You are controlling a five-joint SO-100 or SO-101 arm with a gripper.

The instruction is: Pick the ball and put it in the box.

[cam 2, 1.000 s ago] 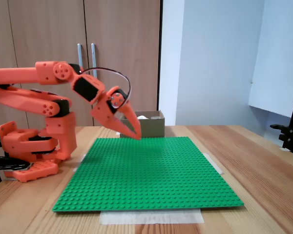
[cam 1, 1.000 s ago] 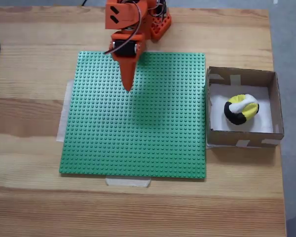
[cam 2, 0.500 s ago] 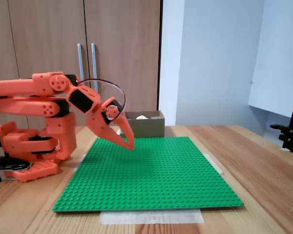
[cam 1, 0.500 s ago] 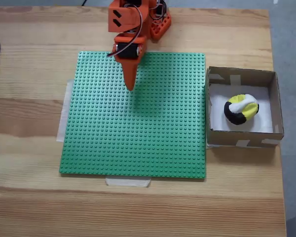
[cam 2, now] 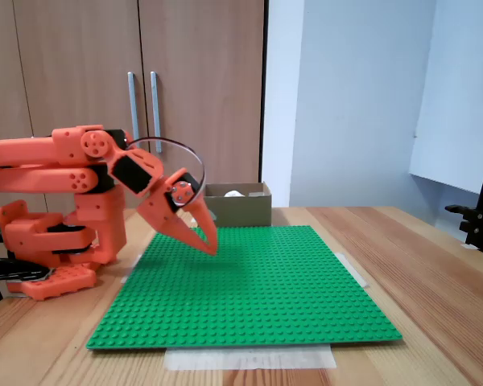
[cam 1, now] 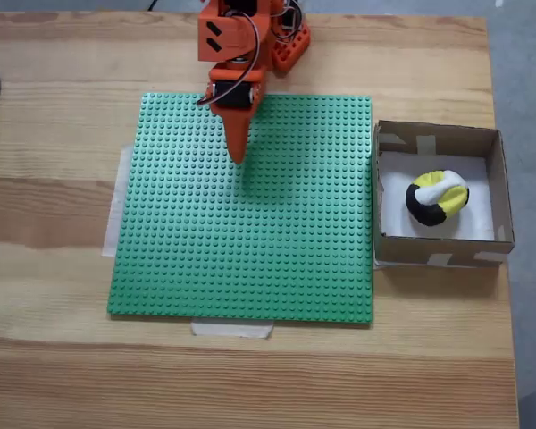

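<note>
Counter (cam 1: 62,206): pale wood, carrying everything else.
Baseplate (cam 1: 250,232): green, studded, flat on the counter, taped at its edges; landmark for the rest.
Arm (cam 2: 56,153): orange, folded low at the baseplate's far edge in the top-down fixed view, at its left in the side fixed view.
Hand (cam 1: 238,157): closed to a single point, holding nothing, hanging just over the baseplate's upper-middle studs, tilted downward (cam 2: 211,248).
Box (cam 1: 498,183): brown cardboard, white bottom, just beside the baseplate's right edge in the top-down view.
Ball (cam 1: 437,197): white, yellow and black, resting inside the box, well apart from the hand.
</note>
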